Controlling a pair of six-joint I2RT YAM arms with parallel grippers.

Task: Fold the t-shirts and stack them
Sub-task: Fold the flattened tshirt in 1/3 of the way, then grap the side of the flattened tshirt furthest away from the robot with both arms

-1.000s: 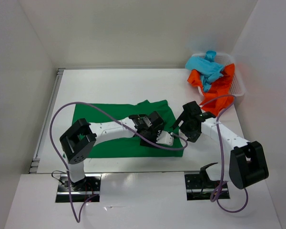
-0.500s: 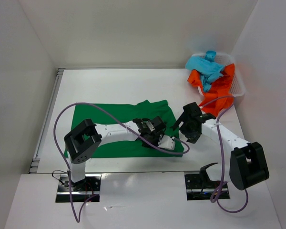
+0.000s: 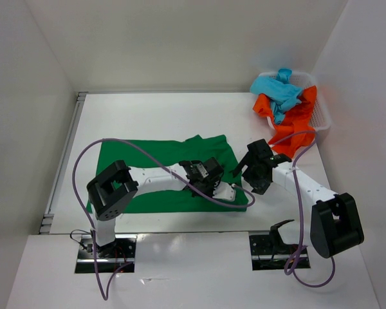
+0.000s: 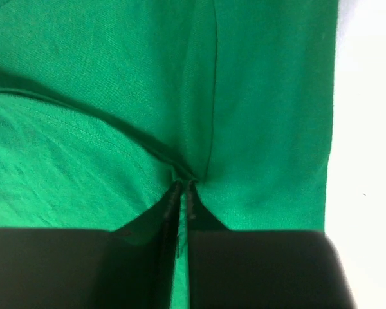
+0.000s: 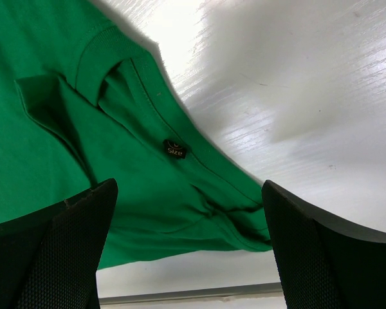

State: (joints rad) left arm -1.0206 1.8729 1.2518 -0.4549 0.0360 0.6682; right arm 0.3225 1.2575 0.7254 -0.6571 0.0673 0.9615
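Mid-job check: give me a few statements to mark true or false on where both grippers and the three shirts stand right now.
1. The left gripper has its jaws shut on a pinch of the green t-shirt. True.
2. The right gripper has its jaws shut on the collar. False: the jaws are wide open above the collar area, near the size tag, and hold nothing.
3. The turquoise t-shirt and the orange t-shirt are bunched in the basket at the far right. True.
4. The green t-shirt is folded and stacked on the other two. False: it lies spread out on the table, apart from the basket.
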